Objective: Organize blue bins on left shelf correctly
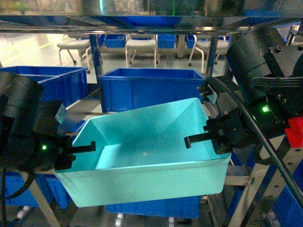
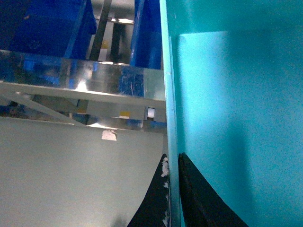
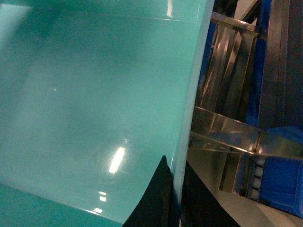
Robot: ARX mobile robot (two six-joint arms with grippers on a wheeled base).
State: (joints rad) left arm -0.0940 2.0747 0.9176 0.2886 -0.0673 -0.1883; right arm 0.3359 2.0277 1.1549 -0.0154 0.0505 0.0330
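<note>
The turquoise bin [image 1: 151, 156] hangs before the left shelf [image 1: 85, 106], long axis left-right, mouth tilted toward the camera. The left hand [image 1: 83, 150] and right hand [image 1: 199, 138] each pinch an end wall. Royal-blue bins [image 1: 151, 87] stand close behind.

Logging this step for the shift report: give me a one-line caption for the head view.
Left gripper and right gripper clamp opposite walls of the tilted turquoise bin before royal-blue bins.

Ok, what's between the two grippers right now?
The turquoise bin, empty inside, spans the gap in the head view: left gripper clamps its left wall, right gripper its right wall.
</note>
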